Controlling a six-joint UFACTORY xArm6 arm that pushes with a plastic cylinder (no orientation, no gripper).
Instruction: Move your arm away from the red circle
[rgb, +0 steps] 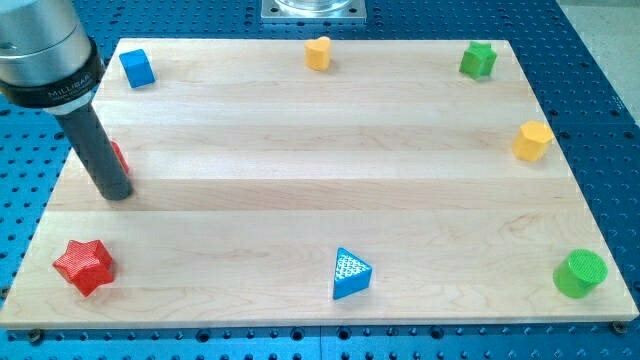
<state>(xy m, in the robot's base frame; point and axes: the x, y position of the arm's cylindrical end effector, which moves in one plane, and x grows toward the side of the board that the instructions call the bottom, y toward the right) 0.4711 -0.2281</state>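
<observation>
The red circle is at the view's left edge of the wooden board, mostly hidden behind my dark rod; only a sliver of red shows. My tip rests on the board just below and in front of it, touching or very close to it.
A blue cube is at the top left, a yellow block at top middle, a green star at top right. A yellow block is at the right, a green cylinder bottom right, a blue triangle bottom middle, a red star bottom left.
</observation>
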